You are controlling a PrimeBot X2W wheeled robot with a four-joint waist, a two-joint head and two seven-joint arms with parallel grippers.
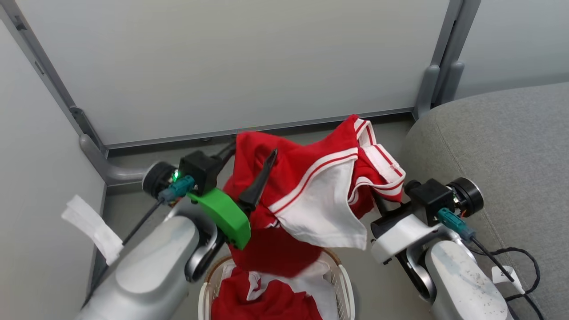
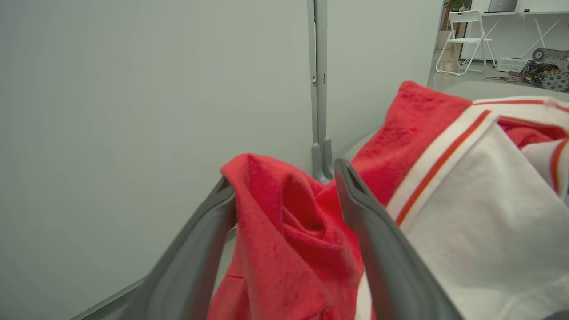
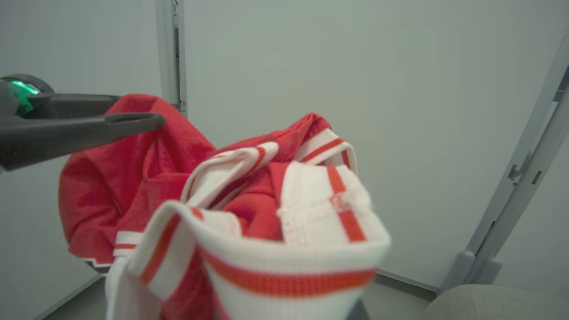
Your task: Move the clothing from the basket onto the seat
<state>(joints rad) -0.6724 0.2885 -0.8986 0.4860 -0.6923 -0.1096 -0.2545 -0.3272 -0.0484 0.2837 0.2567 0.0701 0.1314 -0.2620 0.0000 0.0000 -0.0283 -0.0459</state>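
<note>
Left end effector (image 2: 284,178) open beside clothing (image 1: 311,195), held above basket (image 1: 343,281) | right end effector (image 1: 375,204) cloth-covered, grip closed | seat (image 1: 502,146) lies rightward | Risk: hanging hem may snag second garment (image 1: 266,304), spilling it onto floor (image 1: 386,280).

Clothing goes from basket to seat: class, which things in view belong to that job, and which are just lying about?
Job: clothing, basket, seat, right tool.
Lying about: white strip, black cable, folding chair.
</note>
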